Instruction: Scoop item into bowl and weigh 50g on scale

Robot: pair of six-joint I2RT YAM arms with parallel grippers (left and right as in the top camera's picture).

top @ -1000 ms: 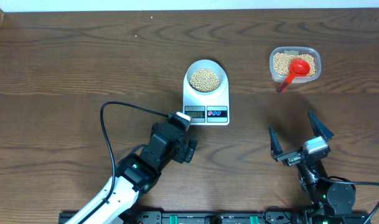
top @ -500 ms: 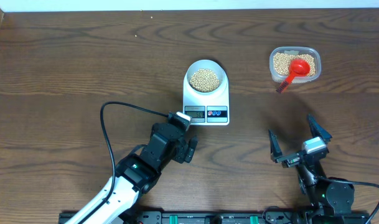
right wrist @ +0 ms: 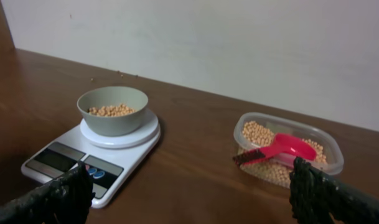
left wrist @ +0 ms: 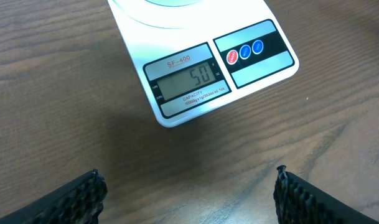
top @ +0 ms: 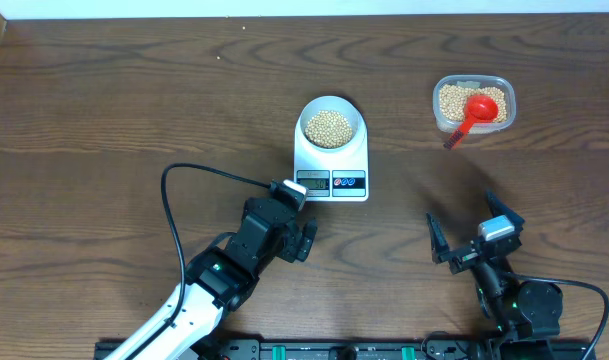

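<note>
Since the beans (top: 331, 127) would roll loose, I'd take the scoop (top: 475, 109) by its handle; left tool (left wrist: 189, 198) and right tool (right wrist: 189, 200) gape wide.

White scale (top: 331, 164), tan beans (top: 331, 128), red scoop (top: 478, 108), dark brown woodgrain table (top: 134, 100).

Overhead view. The right gripper (top: 459, 207) has shifted slightly toward 9 o'clock across the surface (top: 134, 100). Its outer fingertip, earlier farther out at 3 o'clock, now lies closer in and a little lower toward 6 o'clock. The arm's base joint behind the jaws has moved toward 9 o'clock as well.
</note>
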